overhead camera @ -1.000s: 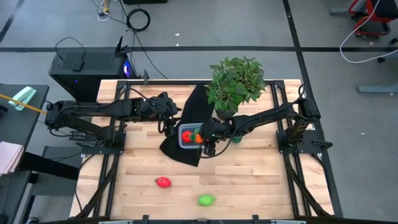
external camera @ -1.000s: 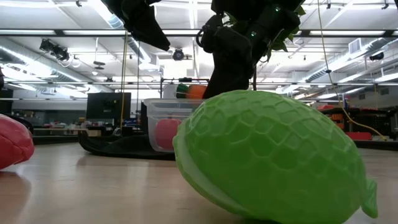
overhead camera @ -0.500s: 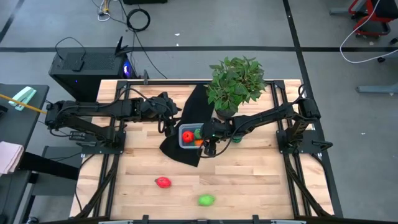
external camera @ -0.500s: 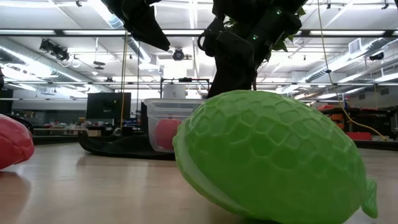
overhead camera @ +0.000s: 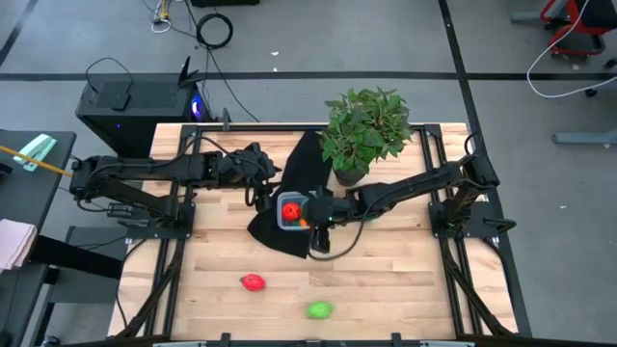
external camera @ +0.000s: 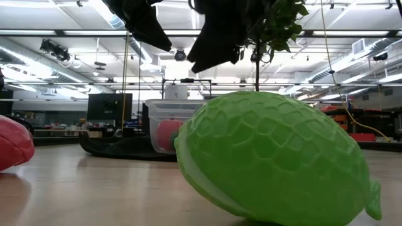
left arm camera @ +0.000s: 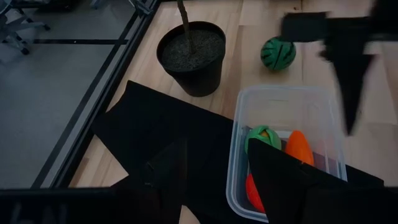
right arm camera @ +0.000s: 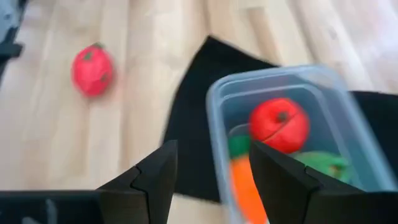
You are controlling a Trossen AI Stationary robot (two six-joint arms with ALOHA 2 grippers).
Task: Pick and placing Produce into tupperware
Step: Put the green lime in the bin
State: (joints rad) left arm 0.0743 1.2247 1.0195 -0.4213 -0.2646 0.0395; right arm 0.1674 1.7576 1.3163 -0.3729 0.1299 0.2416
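The clear tupperware [overhead camera: 289, 210] sits on a black cloth [overhead camera: 299, 173] and holds a red piece [right arm camera: 280, 124], an orange piece [right arm camera: 245, 180] and a bright green piece [right arm camera: 323, 163]. A second red piece [overhead camera: 253, 282] and a bright green piece [overhead camera: 319, 310] lie on the bare wood near the table's near edge. The dark green striped ball [left arm camera: 278, 53] rests on the wood to the right of the box. My right gripper [overhead camera: 319, 236] hangs open and empty just on the near side of the box [right arm camera: 280, 81]. My left gripper [overhead camera: 260, 193] waits open at the box's left side [left arm camera: 283, 149].
A leafy potted plant [overhead camera: 364, 130] stands in its black pot [left arm camera: 191, 56] just beyond the box. The cloth [left arm camera: 168, 124] spreads left and far of the box. In the low view the loose green piece [external camera: 276, 163] fills the foreground. Bare wood lies between the box and the loose pieces.
The orange piece, held at the box's rim under my right gripper a second ago, has dropped into the tupperware. My right gripper has then risen and moved toward the table's near edge, off the box. My left arm has kept still.
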